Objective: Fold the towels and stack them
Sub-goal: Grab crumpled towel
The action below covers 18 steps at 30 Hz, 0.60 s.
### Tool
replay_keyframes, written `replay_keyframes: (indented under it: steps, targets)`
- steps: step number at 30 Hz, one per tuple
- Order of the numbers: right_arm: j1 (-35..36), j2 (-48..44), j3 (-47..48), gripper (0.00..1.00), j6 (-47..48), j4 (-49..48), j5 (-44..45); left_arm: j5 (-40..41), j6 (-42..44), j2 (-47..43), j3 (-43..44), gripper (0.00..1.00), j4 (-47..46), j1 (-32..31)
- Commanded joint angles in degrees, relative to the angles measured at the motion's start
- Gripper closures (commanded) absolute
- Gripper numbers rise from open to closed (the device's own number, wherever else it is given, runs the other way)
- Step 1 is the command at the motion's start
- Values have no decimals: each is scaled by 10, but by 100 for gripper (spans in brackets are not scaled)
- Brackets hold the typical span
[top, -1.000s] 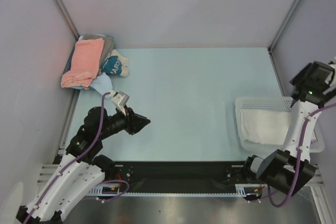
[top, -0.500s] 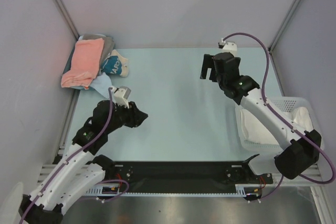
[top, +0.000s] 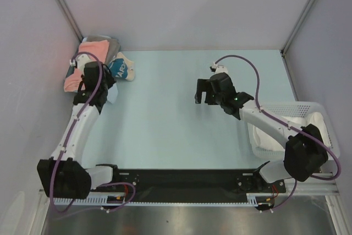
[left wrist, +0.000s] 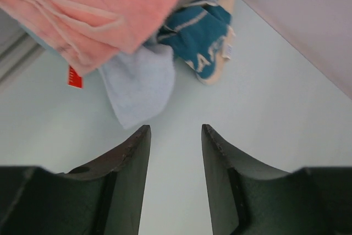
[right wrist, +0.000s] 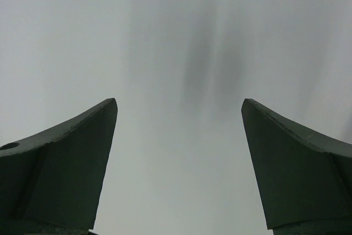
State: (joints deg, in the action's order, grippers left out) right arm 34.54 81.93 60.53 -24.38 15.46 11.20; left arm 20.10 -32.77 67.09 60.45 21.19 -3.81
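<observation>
Left gripper (left wrist: 175, 130) just swung to the salmon-pink terry towel (left wrist: 93, 4), jaws apart, empty; right gripper (right wrist: 179, 108) gapes too. Grab's probably next.

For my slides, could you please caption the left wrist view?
Open left end effector facing pink towel, light blue towel and teal bundle.

Your pale table (top: 181, 125) carries a towel heap dead ahead of the left gripper (left wrist: 175, 130). The light blue towel (left wrist: 140, 83) lies flat on it, the salmon-pink towel (left wrist: 99, 9) is on top, and the teal bundle (left wrist: 201, 37) is just beside. A white basket (top: 305, 104) sits well to the right of the right gripper (top: 204, 93).
</observation>
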Motion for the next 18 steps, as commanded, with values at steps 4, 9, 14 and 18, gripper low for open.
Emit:
replay_keyframes:
  steps: [4, 9, 14, 18]
  targets:
    - [25, -19, -24, 0, 2, -61, -61, 103, -47, 94, 53, 48, -18, 57]
    - [23, -29, -39, 0, 14, -58, -62, 120, -62, 184, 106, 47, -27, 79]
    - [24, -31, -57, 0, 14, -74, -87, 136, -46, 240, 143, 47, -52, 86]
    - [21, -29, -56, 0, 19, -70, -89, 143, -47, 295, 187, 48, -34, 98]
